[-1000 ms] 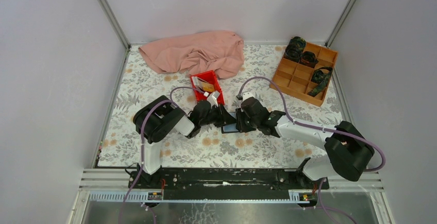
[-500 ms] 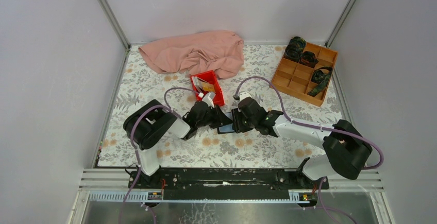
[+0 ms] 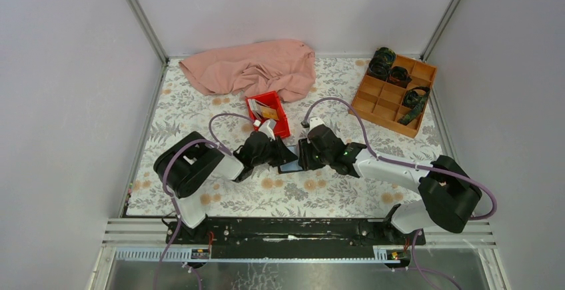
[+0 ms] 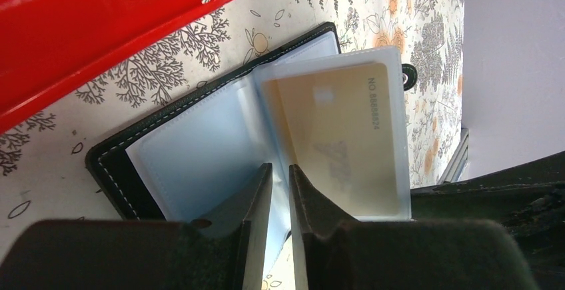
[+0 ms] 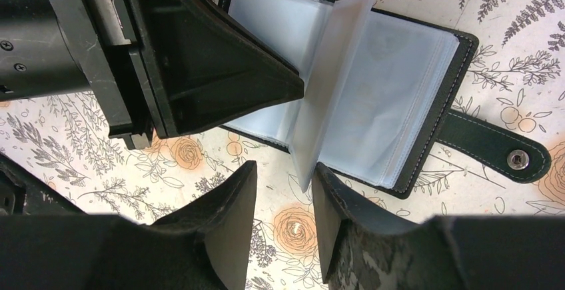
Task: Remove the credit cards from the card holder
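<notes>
Card holder (image 5: pixel 393 103) lies open on floral tablecloth (image 3: pixel 320 197) between grey walls (image 3: pixel 66 103).

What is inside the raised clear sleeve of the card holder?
One gold credit card with a printed number. The left gripper covers a near corner of the sleeve, so that part is unseen.

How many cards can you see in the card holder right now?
1: a gold card inside the raised clear sleeve of the open card holder. More may be hidden in the pages lying flat.
</notes>
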Available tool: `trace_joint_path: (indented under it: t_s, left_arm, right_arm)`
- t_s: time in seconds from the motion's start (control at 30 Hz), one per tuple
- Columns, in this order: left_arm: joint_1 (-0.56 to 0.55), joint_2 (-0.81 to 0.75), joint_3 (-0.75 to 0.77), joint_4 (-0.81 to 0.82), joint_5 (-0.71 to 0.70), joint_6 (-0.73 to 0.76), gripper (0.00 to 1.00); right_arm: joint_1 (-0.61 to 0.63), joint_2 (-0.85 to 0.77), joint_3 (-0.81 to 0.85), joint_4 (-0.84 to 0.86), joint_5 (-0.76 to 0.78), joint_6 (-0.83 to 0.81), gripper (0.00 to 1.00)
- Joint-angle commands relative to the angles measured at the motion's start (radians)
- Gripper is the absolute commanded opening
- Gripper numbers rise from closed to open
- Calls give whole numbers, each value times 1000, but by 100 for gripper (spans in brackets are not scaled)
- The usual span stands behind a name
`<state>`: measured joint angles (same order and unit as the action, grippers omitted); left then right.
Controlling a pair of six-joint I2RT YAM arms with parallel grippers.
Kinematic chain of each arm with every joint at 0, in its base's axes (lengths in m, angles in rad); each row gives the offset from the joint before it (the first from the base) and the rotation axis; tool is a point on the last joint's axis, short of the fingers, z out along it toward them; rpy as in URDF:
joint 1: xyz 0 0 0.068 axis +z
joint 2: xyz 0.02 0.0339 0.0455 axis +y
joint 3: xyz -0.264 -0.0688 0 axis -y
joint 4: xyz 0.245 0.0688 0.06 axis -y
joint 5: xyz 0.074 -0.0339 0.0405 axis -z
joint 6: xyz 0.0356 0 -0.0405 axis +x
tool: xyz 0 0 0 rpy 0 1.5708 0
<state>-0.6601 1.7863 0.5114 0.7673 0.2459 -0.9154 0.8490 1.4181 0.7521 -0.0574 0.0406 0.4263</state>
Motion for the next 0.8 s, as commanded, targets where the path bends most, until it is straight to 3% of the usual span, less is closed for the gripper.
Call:
trace_joint_path:
  t_s: [0.0, 0.47, 0.77]
  left_arm:
    - [7, 45, -34, -179, -60, 63, 24]
    - [7, 4, -49, -244, -112, 85, 24]
    - [7, 25, -53, -257, -126, 89, 23]
  right_arm:
    - [7, -1, 46, 43, 10, -3, 44]
    - [8, 35, 97, 70, -85, 0, 44]
    - [14, 80, 99, 104, -134, 12, 60]
